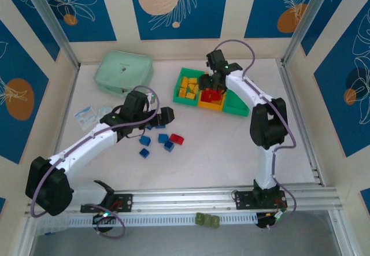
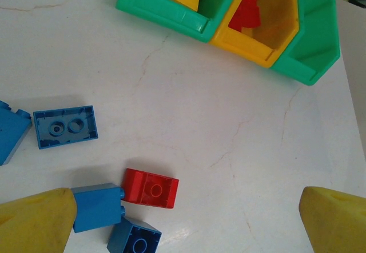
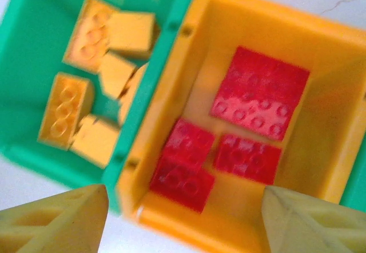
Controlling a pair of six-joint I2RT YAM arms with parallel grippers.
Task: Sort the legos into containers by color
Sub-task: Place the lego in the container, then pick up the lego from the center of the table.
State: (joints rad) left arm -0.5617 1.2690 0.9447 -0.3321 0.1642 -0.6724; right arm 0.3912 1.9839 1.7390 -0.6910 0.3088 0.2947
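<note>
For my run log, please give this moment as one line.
left gripper: open, over table | right gripper: open, over orange bin | orange bin: red legos inside | loose: one red lego, blue legos

No words, numbers or brand names can be read anywhere. The mint-green zip case (image 1: 124,71) at the far left of the worktop (image 1: 231,146) carries a small dark mark on its top, too small to make out. The two small packets (image 1: 87,117) lying beside it bear blue print that is too fine to read. The studs of the red bricks (image 3: 260,93) in the orange bin (image 3: 163,121) are blurred, and no lettering on them can be told.
</note>
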